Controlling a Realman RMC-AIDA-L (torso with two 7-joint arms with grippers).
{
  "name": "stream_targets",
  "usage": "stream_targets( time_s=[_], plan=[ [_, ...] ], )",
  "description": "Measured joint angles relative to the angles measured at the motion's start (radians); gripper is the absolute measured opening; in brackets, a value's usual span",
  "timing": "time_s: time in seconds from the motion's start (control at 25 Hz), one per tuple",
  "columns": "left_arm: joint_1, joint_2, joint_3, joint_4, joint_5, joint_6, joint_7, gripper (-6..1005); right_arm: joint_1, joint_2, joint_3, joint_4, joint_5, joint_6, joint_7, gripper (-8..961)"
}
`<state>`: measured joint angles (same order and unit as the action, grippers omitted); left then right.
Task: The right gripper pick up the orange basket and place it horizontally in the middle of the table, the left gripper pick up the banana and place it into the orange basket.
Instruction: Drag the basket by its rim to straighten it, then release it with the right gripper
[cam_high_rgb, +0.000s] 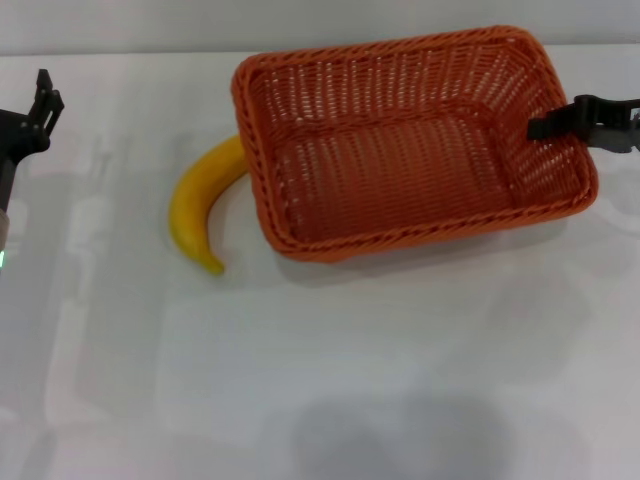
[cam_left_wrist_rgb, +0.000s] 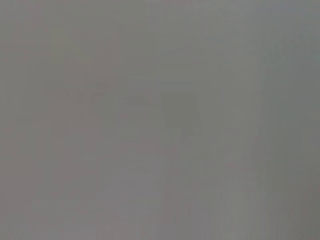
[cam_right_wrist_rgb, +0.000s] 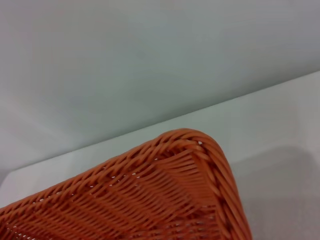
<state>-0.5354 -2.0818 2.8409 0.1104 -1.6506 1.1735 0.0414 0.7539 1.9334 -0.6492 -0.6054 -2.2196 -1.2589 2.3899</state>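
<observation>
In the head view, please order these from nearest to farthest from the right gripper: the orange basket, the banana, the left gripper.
From the right gripper:
1. Orange basket: its right rim is at the gripper.
2. Banana: beside the basket's left side.
3. Left gripper: at the far left edge of the table.

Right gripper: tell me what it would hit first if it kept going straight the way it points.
The black angular right gripper points leftward across the large orange woven basket, at its right rim. Going on, it would probably meet that rim or inner wall first; depth is unclear.

Pale wall (cam_right_wrist_rgb: 125, 65) behind
</observation>
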Motion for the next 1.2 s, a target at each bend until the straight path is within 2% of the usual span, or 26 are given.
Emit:
stream_targets(
  time_s=[0.6, 1.0, 1.2],
  plan=[
    [-0.005, 0.002, 0.0, -0.005, 0.0, 0.0, 0.0, 862, -0.025, 0.002, -0.003, -0.002, 0.024, 0.064, 0.0, 142],
    [-0.01, 0.002, 0.0, -0.008, 0.0, 0.0, 0.0, 862, -0.03, 0.02, -0.002, -0.004, 0.028, 0.067, -0.013, 143],
    [-0.011, 0.0, 0.0, -0.008, 0.0, 0.0, 0.0, 862, -0.033, 0.022, -0.008, -0.005, 0.058, 0.065, -0.024, 143]
  ],
)
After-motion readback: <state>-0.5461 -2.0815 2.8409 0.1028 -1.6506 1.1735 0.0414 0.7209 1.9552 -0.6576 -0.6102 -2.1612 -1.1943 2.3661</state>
